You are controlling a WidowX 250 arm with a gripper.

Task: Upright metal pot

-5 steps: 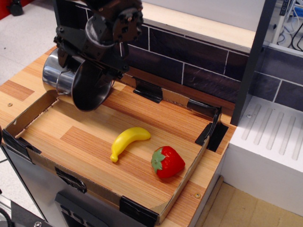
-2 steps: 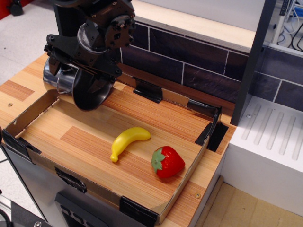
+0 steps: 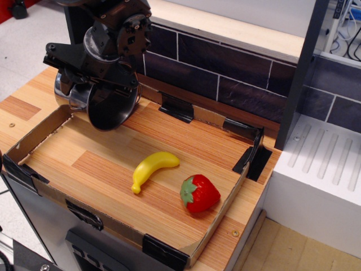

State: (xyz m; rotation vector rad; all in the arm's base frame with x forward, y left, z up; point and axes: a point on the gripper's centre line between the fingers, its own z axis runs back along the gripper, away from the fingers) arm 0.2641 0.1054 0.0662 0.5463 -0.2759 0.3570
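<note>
At the far left corner of a cardboard-edged wooden tray (image 3: pixel 45 127), the black gripper (image 3: pixel 93 84) bears down over the metal pot (image 3: pixel 107 104), which lies tipped on its side with its dark mouth facing the tray's middle. Whether the jaws are clamped on the pot's rim cannot be told from this angle. Close together, a toy banana (image 3: pixel 151 168) and a toy strawberry (image 3: pixel 198 193) lie side by side near the front edge.

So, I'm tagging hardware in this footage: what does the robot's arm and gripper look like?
The arm is black throughout, built of blocky matte housings. A round, grey-black joint with small screw heads sits above the wrist. The gripper is black too, with flat bracket-like parts and angular fingers. No markings or loose cables are clear.
</note>
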